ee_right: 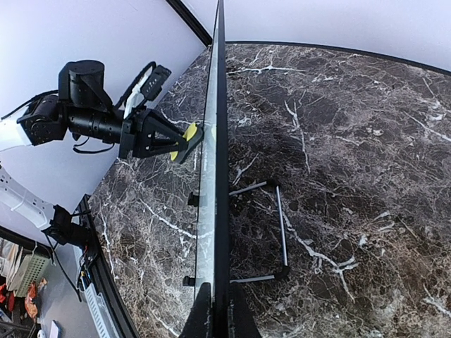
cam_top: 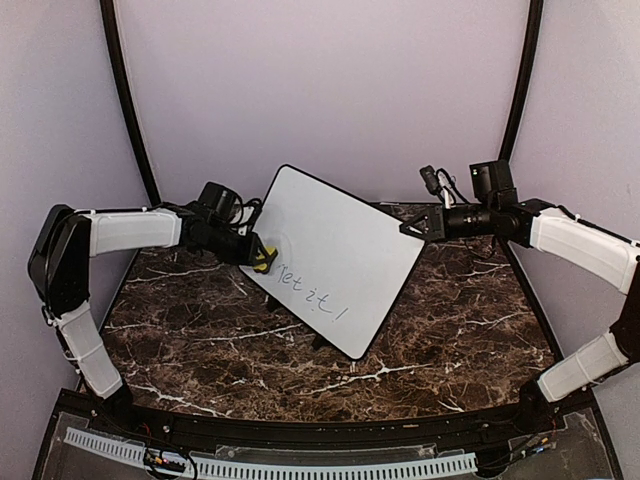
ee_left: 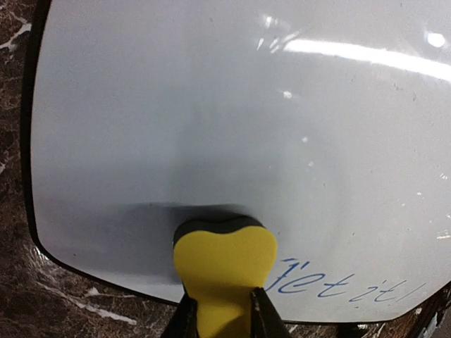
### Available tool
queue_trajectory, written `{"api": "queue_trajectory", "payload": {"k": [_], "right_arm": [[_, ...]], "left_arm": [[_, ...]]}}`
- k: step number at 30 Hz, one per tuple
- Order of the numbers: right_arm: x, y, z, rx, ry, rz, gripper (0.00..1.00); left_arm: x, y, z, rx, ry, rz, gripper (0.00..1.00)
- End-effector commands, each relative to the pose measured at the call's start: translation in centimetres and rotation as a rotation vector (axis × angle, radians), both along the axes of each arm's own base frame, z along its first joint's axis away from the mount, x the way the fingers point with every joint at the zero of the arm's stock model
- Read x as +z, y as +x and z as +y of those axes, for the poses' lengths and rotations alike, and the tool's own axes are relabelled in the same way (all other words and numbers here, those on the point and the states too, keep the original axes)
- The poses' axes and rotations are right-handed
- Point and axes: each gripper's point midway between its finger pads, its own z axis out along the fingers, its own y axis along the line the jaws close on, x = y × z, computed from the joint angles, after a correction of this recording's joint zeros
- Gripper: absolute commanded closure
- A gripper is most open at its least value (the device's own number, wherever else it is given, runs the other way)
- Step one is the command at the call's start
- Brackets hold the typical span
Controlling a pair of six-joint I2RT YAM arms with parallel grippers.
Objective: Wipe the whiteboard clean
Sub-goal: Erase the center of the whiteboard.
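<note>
The whiteboard (cam_top: pixel 335 255) stands tilted on the marble table, with blue handwriting "let it!" (cam_top: pixel 312 297) near its lower edge. My left gripper (cam_top: pixel 256 251) is shut on a yellow eraser (ee_left: pixel 224 271), whose dark felt face presses on the board (ee_left: pixel 232 113) just left of the writing (ee_left: pixel 338 287). Most of the board's surface above the eraser is wiped clean. My right gripper (cam_top: pixel 410 229) is shut on the board's upper right edge (ee_right: pixel 220 141); in the right wrist view its jaws clamp the black frame edge-on.
The board's wire stand (ee_right: pixel 280 232) rests on the dark marble table (cam_top: pixel 200 330) behind it. Grey curved walls enclose the table. A clear tray with a white toothed strip (cam_top: pixel 300 465) lies along the near edge.
</note>
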Motion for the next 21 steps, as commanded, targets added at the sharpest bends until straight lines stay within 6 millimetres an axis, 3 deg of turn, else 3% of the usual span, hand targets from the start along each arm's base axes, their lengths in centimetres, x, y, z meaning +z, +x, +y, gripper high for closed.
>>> {"api": "queue_trajectory", "payload": {"k": [1,5,13,16,21], "right_arm": [[0.6,-1.0,0.8,0.093,-0.01,-0.102,1.0],[0.5,-1.1,0.8,0.092,-0.011,-0.1,1.0],[0.1,-0.9,1.0,0.097,-0.011,-0.09,1.0],[0.1,-0.9,1.0,0.098,-0.01,-0.09,1.0],[0.2,-1.0,1.0,0.098,-0.01,-0.091,1.0]], "left_arm": [[0.4,2.2,0.3,0.016,-0.006,-0.056,1.0],[-1.2,0.1,-0.1,0.011,-0.076,0.025,1.0],[-5.1,-4.5,1.0,0.045,-0.09,0.147,1.0],[-5.1,-4.6,1.0,0.047,-0.088,0.142,1.0],[-2.7,-2.3,-0.2,0.025,-0.1,0.074,1.0]]}}
